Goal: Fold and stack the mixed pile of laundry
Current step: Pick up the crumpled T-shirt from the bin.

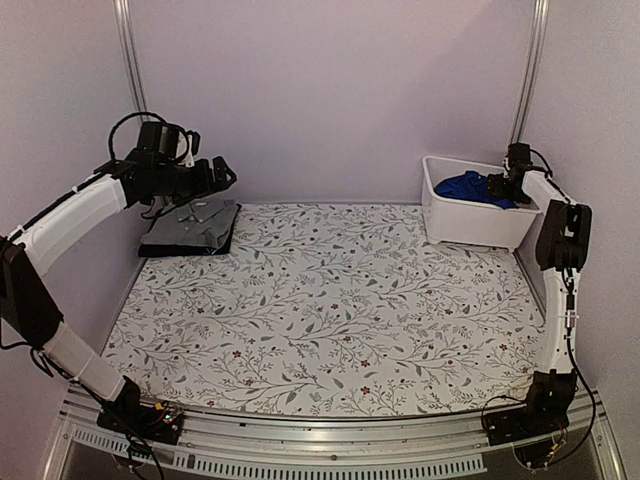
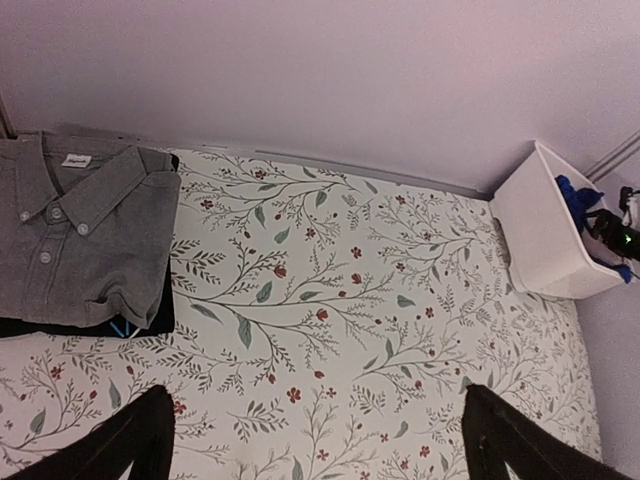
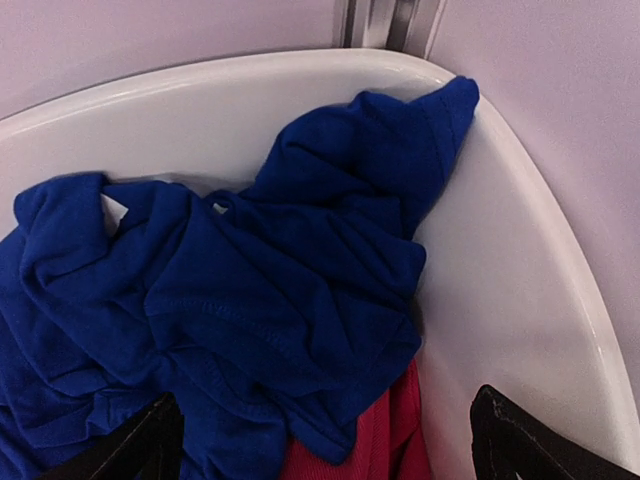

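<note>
Hanging at the white bin [image 1: 470, 232] in the table's far right corner, top view: right gripper [image 1: 497, 188], just beside the blue garment [image 1: 462, 186] heaped inside. Left gripper [image 1: 222, 172]: far left, above a folded grey collared shirt [image 1: 195, 222] lying flat on a dark folded garment [image 1: 180, 250]. Stack and bin sit well apart, at opposite ends of the floral table covering [image 1: 330, 310].

Left wrist view: fingers spread wide, nothing between them. The shirt lies left of and beyond the fingertips, buttoned front up, collar toward the back wall. The bin is far off to the right, with blue cloth showing above its rim.

Right wrist view: fingers parted, one at each lower corner, no cloth pinched. The blue garment is crumpled and fills the bin directly below and ahead. Its bulk runs from near left to far right, one corner riding up onto the rim. The magenta garment [image 3: 360, 440] lies underneath, exposed only as a patch low in the frame, between the fingers and toward the bin's right wall.

Judgement: the blue garment looks to be the next piece to take. The right arm is plainly the nearer, and the cloth lies straight beneath its parted fingers, so a plain descent should meet the blue top layer. The risk is catching the magenta patch with it.
</note>
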Controlling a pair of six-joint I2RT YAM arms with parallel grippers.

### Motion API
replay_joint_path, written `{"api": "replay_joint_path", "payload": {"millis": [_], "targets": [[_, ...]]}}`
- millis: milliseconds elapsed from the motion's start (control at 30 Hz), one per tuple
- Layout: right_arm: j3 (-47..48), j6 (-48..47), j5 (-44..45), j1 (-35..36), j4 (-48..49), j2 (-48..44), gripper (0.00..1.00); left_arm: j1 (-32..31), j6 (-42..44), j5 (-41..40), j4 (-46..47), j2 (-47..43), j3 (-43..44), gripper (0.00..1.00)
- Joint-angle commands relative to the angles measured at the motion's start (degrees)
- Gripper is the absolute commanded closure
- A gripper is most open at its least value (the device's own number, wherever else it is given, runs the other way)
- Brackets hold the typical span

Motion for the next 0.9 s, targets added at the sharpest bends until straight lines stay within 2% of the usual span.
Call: {"api": "replay_joint_path", "payload": {"millis": [0,100,167,267,333,433,467,867], "targets": [[1.88,-0.09,-0.24,-0.53,3.84,3.58,0.01,-0.32,-0.59,-0.99,-0.11,1.42,1.38,0.0],[2.6,-0.15,-1.62,-0.58,4.63,5.34,0.02,-0.31,-0.62,-1.54,-1.32,2.49,2.43,0.0],[2.81,-0.13,-3.31,-0.59,5.59,6.29,0.07,-0.35,-0.68,-2.0,-2.06,3.05,3.05,0.0],[3.17,-0.38,-6.74,-0.67,6.98,7.49,0.23,-0.34,-0.65,-2.66,-2.74,3.23,3.45,0.0],[3.6,-0.52,-9.51,-0.76,7.63,7.73,0.45,-0.3,-0.57,-2.98,-2.81,2.92,3.39,0.0],[3.94,-0.38,-13.13,-0.72,8.37,6.65,0.89,-0.27,-0.49,-3.25,-2.6,2.51,3.03,0.0],[3.98,-0.36,-13.8,-0.76,8.73,5.78,0.99,-0.34,-0.46,-3.2,-2.42,2.5,3.02,0.0],[3.0,3.76,-25.86,-0.59,10.97,-10.29,1.0,-0.35,-0.7,-1.78,0.28,2.26,1.39,0.0]]}}
